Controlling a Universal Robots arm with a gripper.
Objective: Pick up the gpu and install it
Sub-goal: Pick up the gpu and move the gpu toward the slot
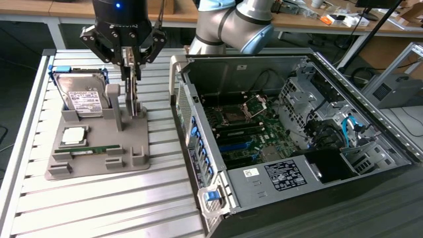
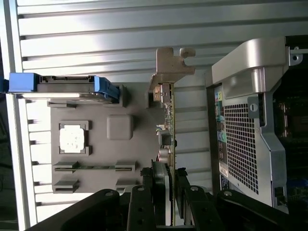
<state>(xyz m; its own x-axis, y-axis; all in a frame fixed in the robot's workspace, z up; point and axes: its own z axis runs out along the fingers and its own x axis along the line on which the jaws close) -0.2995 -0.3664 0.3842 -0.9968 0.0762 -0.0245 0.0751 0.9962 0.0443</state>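
The big open computer case (image 1: 231,72) sits on the table (image 1: 99,208), off to the gripper's side, at the exterior view's right. Right under the gripper (image 1: 132,69) is a gray stand (image 1: 99,163). The hard drive (image 1: 82,96) leans in the stand on the gripper's other side. The gpu (image 2: 168,125) stands on its edge in a slot of the stand, and the gripper's fingers look closed on its top edge. I think this is the pick-up step: the card is grabbed but not lifted out. The slot looks snug, so the card needs a slow, straight pull up, with no tilt. A small square chip (image 1: 73,135) and a thin memory stick (image 1: 96,148) lie lower on the stand.
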